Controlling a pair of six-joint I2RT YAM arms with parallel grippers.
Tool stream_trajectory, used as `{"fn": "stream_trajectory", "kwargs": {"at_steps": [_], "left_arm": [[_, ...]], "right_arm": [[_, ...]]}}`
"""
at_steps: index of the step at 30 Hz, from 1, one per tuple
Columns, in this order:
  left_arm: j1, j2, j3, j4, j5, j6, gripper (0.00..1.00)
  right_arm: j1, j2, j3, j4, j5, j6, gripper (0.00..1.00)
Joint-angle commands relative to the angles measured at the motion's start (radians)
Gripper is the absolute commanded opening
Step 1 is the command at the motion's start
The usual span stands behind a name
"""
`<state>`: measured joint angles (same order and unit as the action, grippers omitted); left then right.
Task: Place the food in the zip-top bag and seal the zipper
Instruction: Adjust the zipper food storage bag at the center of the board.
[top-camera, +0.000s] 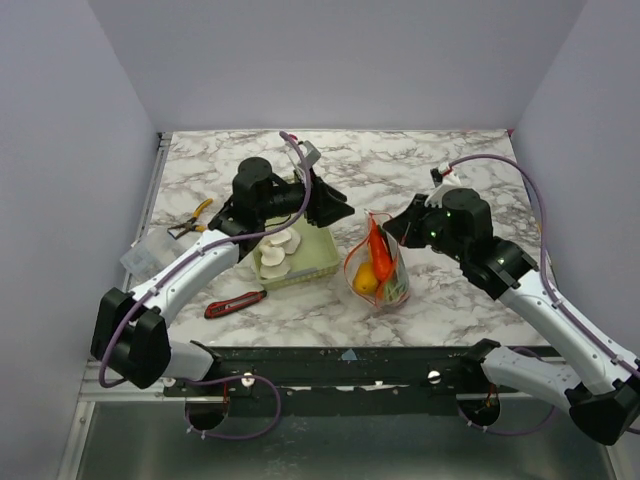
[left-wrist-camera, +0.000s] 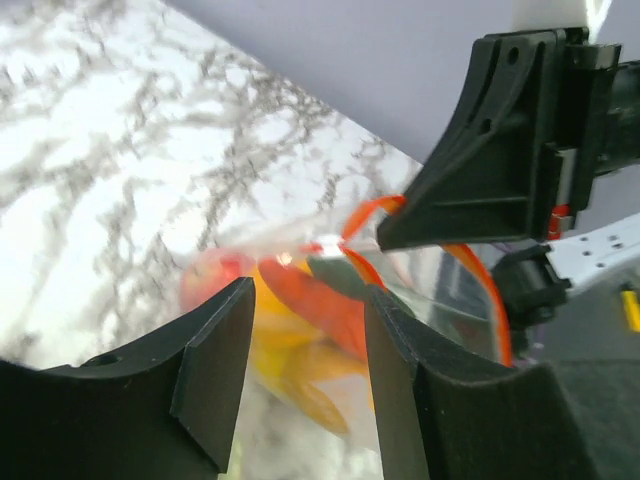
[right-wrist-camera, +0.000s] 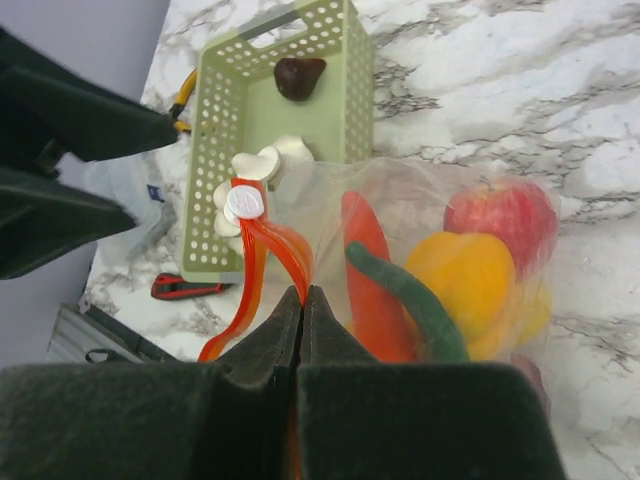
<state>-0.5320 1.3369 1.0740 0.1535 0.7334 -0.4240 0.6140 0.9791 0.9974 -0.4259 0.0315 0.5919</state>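
The zip-top bag (top-camera: 380, 272) stands at the table's middle, holding a yellow pepper (right-wrist-camera: 465, 280), a red apple (right-wrist-camera: 505, 215) and a red chili with a green stem (right-wrist-camera: 365, 270). My right gripper (top-camera: 397, 232) is shut on the orange-red zipper (right-wrist-camera: 285, 250) at the bag's mouth and holds it up. A white slider (right-wrist-camera: 245, 201) sits on the strip. My left gripper (top-camera: 335, 205) is open and empty, just left of the bag and above the basket; in the left wrist view its fingers (left-wrist-camera: 215, 360) frame the bagged food (left-wrist-camera: 310, 300).
A pale green mesh basket (top-camera: 318, 262) left of the bag holds white pieces (top-camera: 278, 250) and a dark fruit (right-wrist-camera: 298, 77). A red-and-black utility knife (top-camera: 235, 303) lies near the front edge. Yellow-handled pliers (top-camera: 192, 220) and a clear plastic item (top-camera: 145, 252) lie at the left.
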Motion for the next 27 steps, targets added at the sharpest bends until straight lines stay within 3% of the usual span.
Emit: {"fn": "stream_trajectory", "kwargs": {"at_steps": [1, 6, 10, 18, 27], "left_arm": [[0.003, 0.102, -0.138, 0.446, 0.089, 0.118, 0.51], [0.006, 0.242, -0.219, 0.831, 0.240, 0.088, 0.56], [0.007, 0.283, -0.264, 1.051, 0.306, 0.080, 0.68], [0.008, 0.350, -0.186, 1.011, 0.336, 0.098, 0.68], [0.003, 0.397, -0.155, 1.059, 0.430, 0.007, 0.61]], "right_arm": [[-0.005, 0.008, -0.014, 0.073, -0.143, -0.050, 0.00], [-0.018, 0.022, -0.001, 0.068, -0.204, -0.051, 0.00], [-0.020, 0.026, 0.010, 0.047, -0.223, -0.055, 0.00], [-0.021, 0.038, 0.022, 0.043, -0.266, -0.067, 0.00], [-0.022, 0.050, 0.043, 0.047, -0.281, -0.079, 0.00]]}}
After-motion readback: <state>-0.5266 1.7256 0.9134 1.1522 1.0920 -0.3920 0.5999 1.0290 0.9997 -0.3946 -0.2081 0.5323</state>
